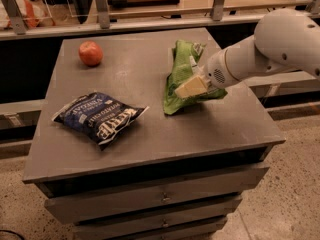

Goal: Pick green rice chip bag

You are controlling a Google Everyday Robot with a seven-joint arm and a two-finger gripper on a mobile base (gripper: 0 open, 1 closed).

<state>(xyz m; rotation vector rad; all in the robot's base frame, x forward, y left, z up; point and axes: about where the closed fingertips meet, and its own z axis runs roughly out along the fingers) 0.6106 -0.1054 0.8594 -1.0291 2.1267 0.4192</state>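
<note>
The gripper was down on the right side of the desk, at the end of the white arm that reached in from the right. Its pale tip lay against the middle of the green rice chip bag. The bag sat crumpled on the right half of the desk, running from the far edge towards the near side, and its lower end seemed to touch the surface. Whether the jaws were clenched on the foil or only pressed against it could not be told from this angle.

The dark blue chip bag lay flat on the near left part of the desk, well apart from the gripper. A red apple sat at the far left corner.

Judged from this, the reach was done and the right bag had been chosen. The gripper had made contact, so the task looked to be at the grasping step. What was left was a sure hold and lifting the bag clear of the desk, which did not appear to have happened yet.
</note>
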